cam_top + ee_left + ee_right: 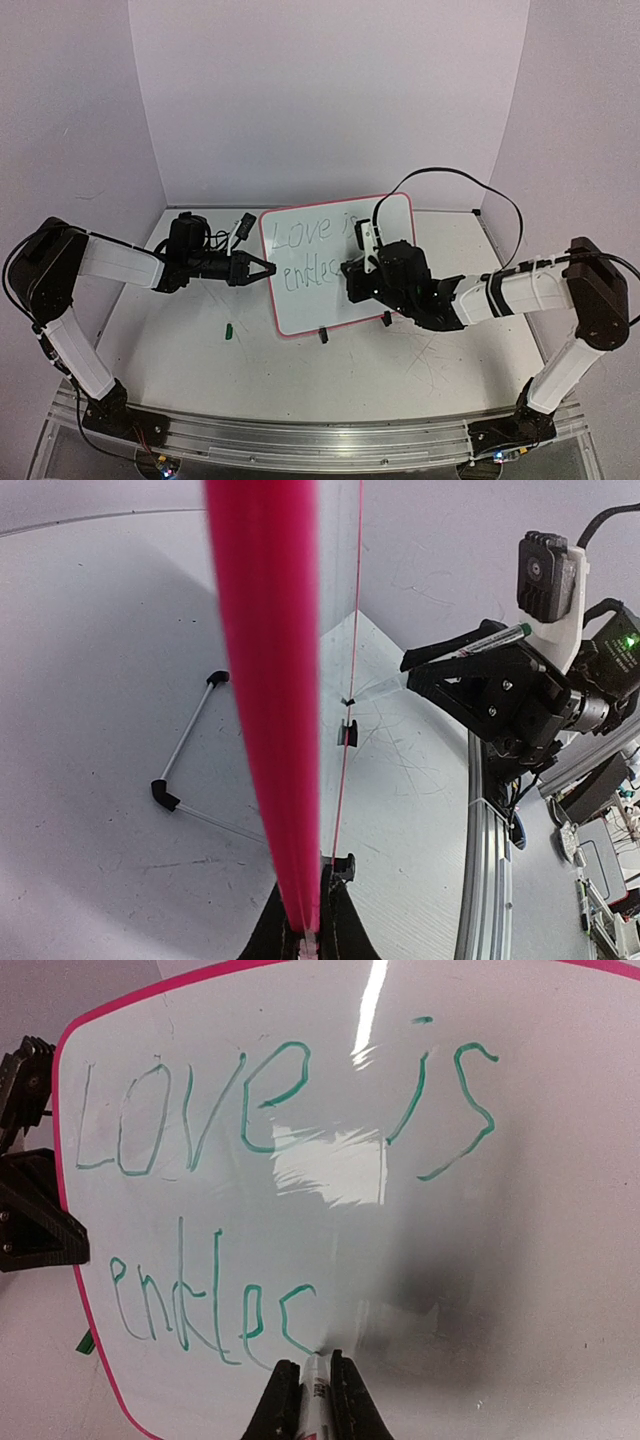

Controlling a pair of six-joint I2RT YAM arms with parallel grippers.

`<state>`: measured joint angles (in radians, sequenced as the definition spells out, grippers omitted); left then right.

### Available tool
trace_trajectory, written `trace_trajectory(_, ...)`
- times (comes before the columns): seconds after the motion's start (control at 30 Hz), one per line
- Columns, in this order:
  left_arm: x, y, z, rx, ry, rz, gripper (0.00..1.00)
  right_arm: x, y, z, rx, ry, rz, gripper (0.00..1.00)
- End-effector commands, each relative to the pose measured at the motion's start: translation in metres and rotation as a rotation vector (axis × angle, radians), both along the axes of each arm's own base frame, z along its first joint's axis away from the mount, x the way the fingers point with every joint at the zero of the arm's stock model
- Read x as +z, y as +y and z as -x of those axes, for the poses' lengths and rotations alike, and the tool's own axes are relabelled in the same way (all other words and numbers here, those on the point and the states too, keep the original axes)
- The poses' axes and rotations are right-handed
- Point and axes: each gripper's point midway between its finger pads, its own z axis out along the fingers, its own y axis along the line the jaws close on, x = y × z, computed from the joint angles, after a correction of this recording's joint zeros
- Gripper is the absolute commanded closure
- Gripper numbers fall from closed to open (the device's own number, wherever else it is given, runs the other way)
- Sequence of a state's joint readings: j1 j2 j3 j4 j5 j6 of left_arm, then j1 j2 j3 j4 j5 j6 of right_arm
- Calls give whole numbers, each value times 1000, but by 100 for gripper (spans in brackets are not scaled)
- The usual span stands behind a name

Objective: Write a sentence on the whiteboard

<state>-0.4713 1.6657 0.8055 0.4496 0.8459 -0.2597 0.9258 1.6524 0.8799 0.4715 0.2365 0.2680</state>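
The whiteboard (300, 305), white with a pink frame, stands upright mid-table. My left gripper (266, 270) is shut on its left edge; in the left wrist view the pink edge (265, 680) rises out of that gripper (308, 938). The sentence (280, 1090) is in green handwriting: "Love is" above, a partly formed "endles" below. My right gripper (313, 1380) is shut on a marker (314, 1400), its tip touching the board at the end of the last green stroke. From above, the right gripper (350, 276) is against the board's face, hiding part of the writing (310, 237).
A small green cap (229, 330) lies on the table left of the board. Two black clip feet (323, 336) hold the board's bottom edge. A thin metal rod with black ends (185, 740) lies behind the board. Purple walls close the back and sides.
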Motion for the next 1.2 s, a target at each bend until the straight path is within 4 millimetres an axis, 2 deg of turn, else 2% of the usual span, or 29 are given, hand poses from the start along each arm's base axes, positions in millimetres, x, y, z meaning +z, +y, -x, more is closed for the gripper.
trace_trajectory(0.0, 2, 0, -19, 53, -71, -34, 100, 1, -13, 2, -45, 1, 9, 100)
trace_trajectory(0.23, 3, 1, -18, 55, -72, -33, 100, -10, 7, 8, 3, 34, -9, 100)
trace_trajectory(0.37, 3, 1, -18, 56, -72, -33, 100, 2, 17, 4, 10, 11, -36, 100)
trace_trajectory(0.47, 3, 0, -18, 53, -69, -32, 100, 21, 24, 2, 27, -21, -66, 100)
trace_trajectory(0.53, 3, 0, -18, 53, -68, -31, 100, 36, 18, 3, 18, -38, -94, 100)
trace_trajectory(0.6, 4, 1, -18, 55, -73, -32, 100, 51, 3, 8, -5, -64, -119, 100)
trace_trajectory(0.67, 4, 1, -18, 56, -75, -33, 100, 51, -9, 5, -21, -58, -120, 100)
trace_trajectory(0.73, 2, 1, -18, 53, -71, -33, 100, 41, -14, -3, -31, -40, -107, 100)
trace_trajectory(1.17, 2, 0, -18, 47, -66, -31, 100, 49, -16, -21, -71, -82, -73, 100)
